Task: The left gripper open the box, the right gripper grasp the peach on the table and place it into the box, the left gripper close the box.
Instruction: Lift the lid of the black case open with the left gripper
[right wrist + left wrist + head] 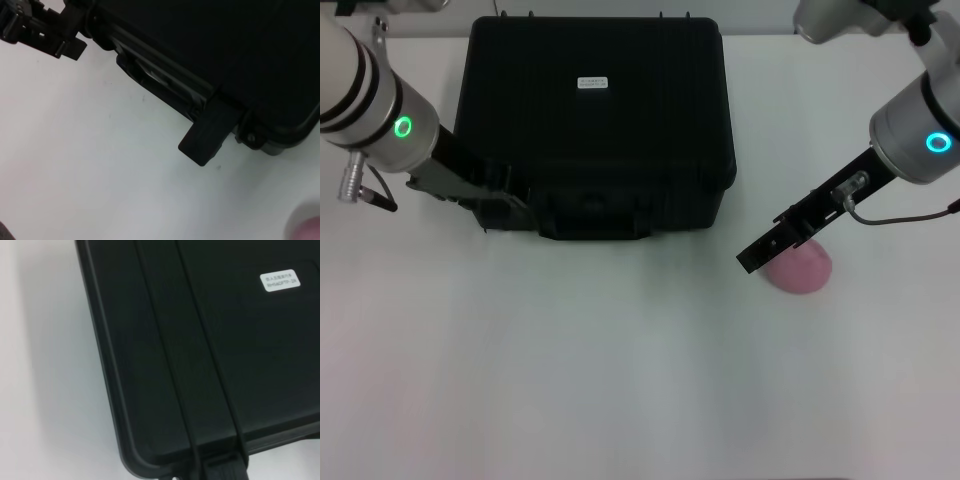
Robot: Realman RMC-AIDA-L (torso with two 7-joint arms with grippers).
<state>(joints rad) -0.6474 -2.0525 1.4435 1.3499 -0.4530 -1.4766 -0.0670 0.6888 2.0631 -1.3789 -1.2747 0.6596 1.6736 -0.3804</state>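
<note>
One box (595, 120) is sitting toward the far middle of the white table (570, 370), its lid lying down flat over the base. One small white label (592, 82) is showing on top of the lid, and it is also appearing in the left wrist view (280, 280). One handle (588, 212) is lying along the front wall of the box. One latch (206, 135) is hanging loose and flipped outward at the front edge near a corner, as the right wrist view is showing; I cannot tell how a second latch is standing.

One peach (801, 266) is resting on the table, to the right of the box and well apart from it. A pink sliver of it is also peeking in at the corner of the right wrist view (310, 231).

Two arms are working in view. The left gripper (485, 195), on the arm with the green ring (403, 127), is reaching in at the front left corner of the box, touching or just beside it; whether its fingers are spread or pressed together, I cannot tell. The right gripper (765, 250), on the arm with the blue ring (939, 142), is hanging low over the table just beside the peach, its black fingers overlapping the fruit's far-left edge; whether they are pinching anything, I cannot tell.
</note>
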